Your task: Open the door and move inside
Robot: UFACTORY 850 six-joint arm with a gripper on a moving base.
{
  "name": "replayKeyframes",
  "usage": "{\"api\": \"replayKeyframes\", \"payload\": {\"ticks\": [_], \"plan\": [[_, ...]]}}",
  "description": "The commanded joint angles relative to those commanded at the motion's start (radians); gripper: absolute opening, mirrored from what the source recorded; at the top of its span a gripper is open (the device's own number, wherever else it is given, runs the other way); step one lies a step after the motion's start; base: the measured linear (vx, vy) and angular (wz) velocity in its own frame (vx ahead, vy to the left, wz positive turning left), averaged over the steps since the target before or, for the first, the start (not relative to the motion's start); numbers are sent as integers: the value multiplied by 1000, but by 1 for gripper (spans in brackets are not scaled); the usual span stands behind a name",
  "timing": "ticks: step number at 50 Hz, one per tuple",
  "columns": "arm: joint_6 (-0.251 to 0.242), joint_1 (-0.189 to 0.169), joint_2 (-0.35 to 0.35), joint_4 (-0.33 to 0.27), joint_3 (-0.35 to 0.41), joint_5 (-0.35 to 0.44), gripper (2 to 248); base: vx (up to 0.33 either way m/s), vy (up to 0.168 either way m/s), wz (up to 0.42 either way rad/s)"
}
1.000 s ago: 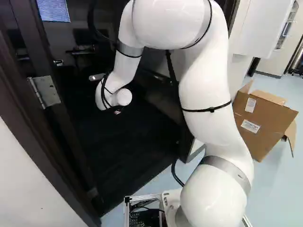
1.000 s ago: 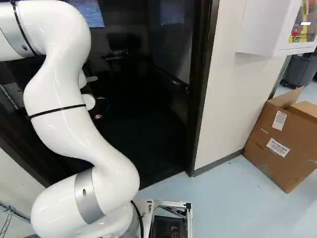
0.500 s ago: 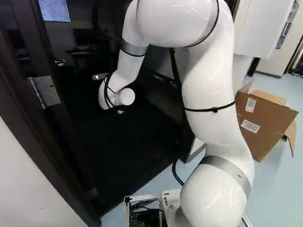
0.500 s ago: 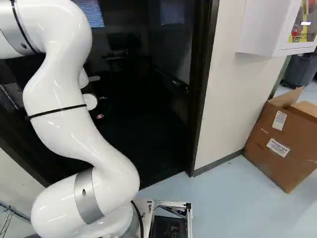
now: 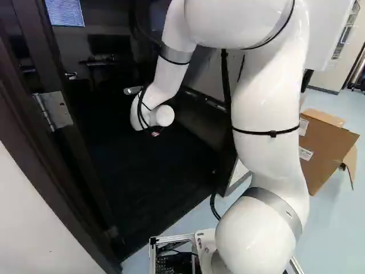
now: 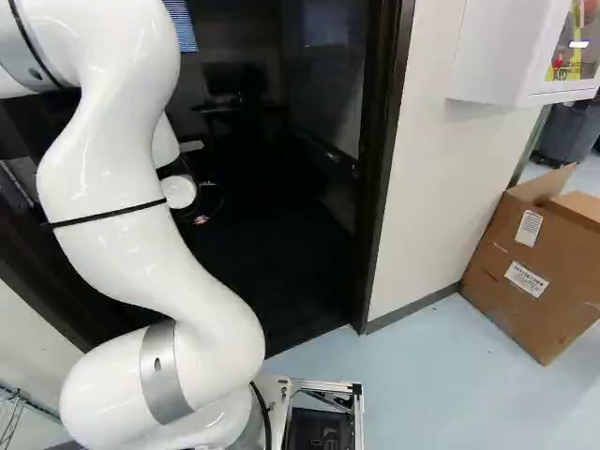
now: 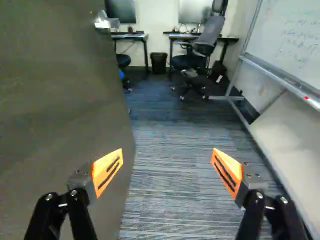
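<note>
One dark door [image 7: 60, 110] stands beside the spread pincer [image 7: 167, 156]

Upper arm [image 5: 265, 97] runs off the top of both base views and hides part of the cardboard box [image 5: 331, 151] in the left one; box is clipped at the right edge of the right one. Wrist view: door [image 7: 60, 100], whiteboard [image 7: 295, 35] and monitors [image 7: 121, 11] all cropped, board writing too blurred to read.
</note>
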Motion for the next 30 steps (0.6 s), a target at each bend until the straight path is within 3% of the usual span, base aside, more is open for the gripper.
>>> {"api": "replayKeyframes", "payload": {"ticks": [30], "plan": [[0, -173, 209, -1, 236, 31, 247, 0, 0, 0]]}}
